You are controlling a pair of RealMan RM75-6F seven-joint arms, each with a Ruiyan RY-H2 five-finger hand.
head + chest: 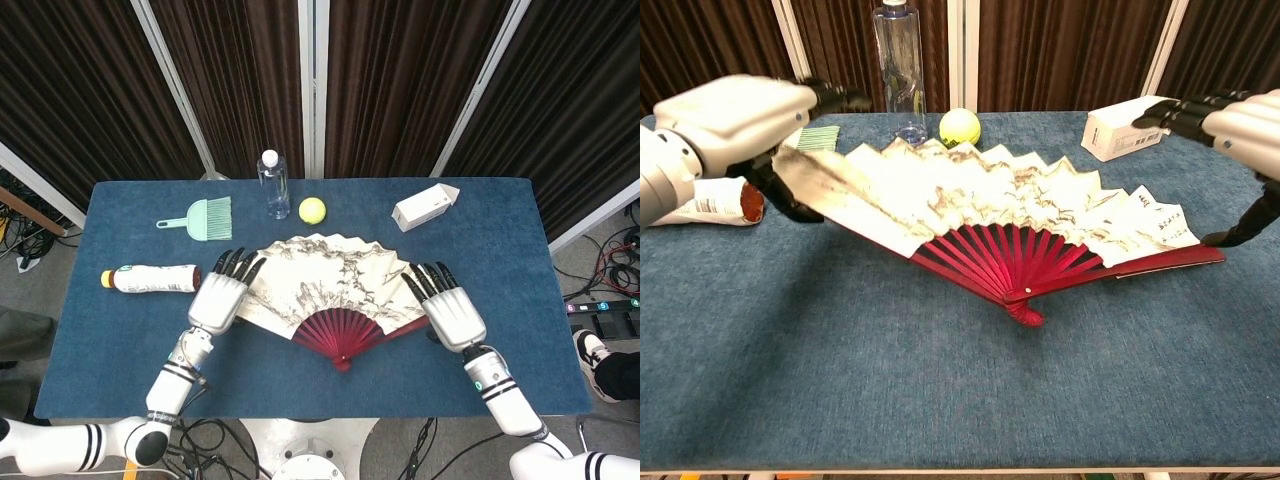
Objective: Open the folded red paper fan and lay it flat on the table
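The red paper fan [325, 285] lies spread in a half circle at the table's middle, its red ribs [1015, 255] meeting at a pivot near me. My left hand [218, 300] covers the fan's left edge. In the chest view that edge [805, 175] is blurred and raised off the cloth, between the left hand's [730, 110] thumb underneath and its fingers above. My right hand [455, 315] is just beyond the fan's right edge with its fingers stretched out. Its thumb [1240, 225] comes down by the tip of the right red guard [1170, 260], which lies on the table.
Along the back of the blue table [120, 340] are a green brush [200, 217], a clear water bottle [272, 185], a yellow ball [312, 209] and a white carton [425, 207]. A white bottle with a yellow cap [150, 278] lies just left of my left hand.
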